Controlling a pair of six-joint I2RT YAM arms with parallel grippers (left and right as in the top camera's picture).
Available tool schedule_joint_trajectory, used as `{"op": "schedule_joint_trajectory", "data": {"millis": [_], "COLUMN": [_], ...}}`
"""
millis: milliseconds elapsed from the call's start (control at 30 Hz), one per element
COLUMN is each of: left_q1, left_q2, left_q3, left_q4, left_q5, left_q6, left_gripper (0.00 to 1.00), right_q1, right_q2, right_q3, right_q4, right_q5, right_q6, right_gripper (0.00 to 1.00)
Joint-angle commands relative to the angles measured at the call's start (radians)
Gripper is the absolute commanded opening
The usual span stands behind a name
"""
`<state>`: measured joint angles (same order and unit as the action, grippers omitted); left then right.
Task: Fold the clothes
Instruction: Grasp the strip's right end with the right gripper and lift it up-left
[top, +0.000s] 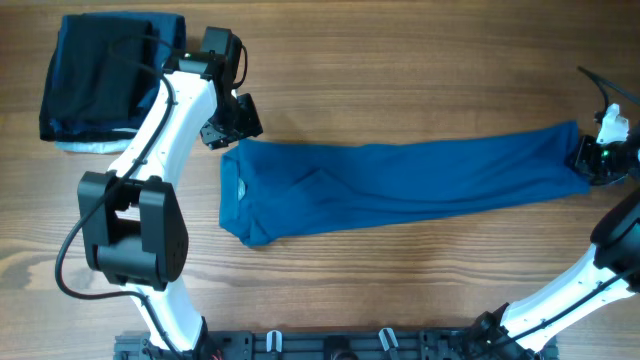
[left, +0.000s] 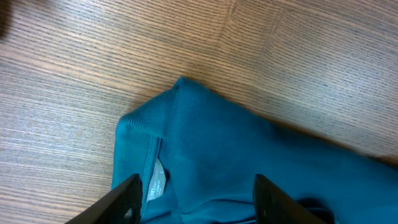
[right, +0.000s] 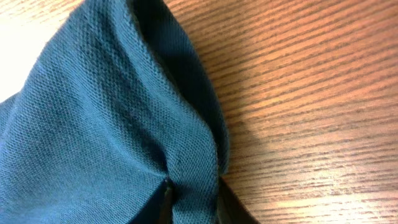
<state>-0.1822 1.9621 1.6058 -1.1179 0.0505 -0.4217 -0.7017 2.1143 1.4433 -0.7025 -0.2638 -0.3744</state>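
My right pincer (top: 583, 160) clamps the soft medium-blue polo shirt (top: 400, 185) by its tail end, holding it taut; left pincer (left: 196, 199) gapes over the collar (left: 140, 134).

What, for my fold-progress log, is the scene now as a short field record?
shirt: blue polo shirt, folded into a long strip across the table
left gripper: open, at the collar end by the label
right gripper: shut on the shirt's opposite end
elsewhere: dark folded garments, far left
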Motion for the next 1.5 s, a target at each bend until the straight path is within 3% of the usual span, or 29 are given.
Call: {"op": "schedule_joint_trajectory", "data": {"millis": [0,267,533,800,1000,1233,1467], "left_q1": [-0.001,0.0,0.005,0.124,0.185,0.185,0.184], "left_q2": [0.007,0.007,0.006,-0.026,-0.027,-0.027,-0.027], "left_q3": [0.001,0.001,0.001,0.005,0.005,0.005,0.005], "left_q4": [0.003,-0.005,-0.005,-0.009,0.011,0.056,0.076], "left_q5": [0.008,0.001,0.001,0.005,0.044,0.046,0.046], "left_q6": [-0.005,0.022,0.016,0.013,0.013,0.009,0.009], "left_gripper": [0.57,0.57,0.63,0.64,0.64,0.64,0.64], "right_q1": [0.008,-0.073,-0.185,-0.172,-0.05,0.24,0.502], "right_q2": [0.077,0.068,0.068,-0.002,-0.093,-0.093,-0.093], "right_q3": [-0.022,0.162,0.231,0.402,0.415,0.399,0.263], "right_q4": [0.002,-0.078,-0.08,-0.242,-0.389,-0.666,-0.7], "right_q5": [-0.056,-0.073,-0.108,-0.216,-0.261,-0.195,-0.128], "right_q6": [-0.007,0.042,0.037,0.067,0.09,0.103,0.174], "right_gripper": [0.06,0.04,0.04,0.04,0.04,0.04,0.04]}}
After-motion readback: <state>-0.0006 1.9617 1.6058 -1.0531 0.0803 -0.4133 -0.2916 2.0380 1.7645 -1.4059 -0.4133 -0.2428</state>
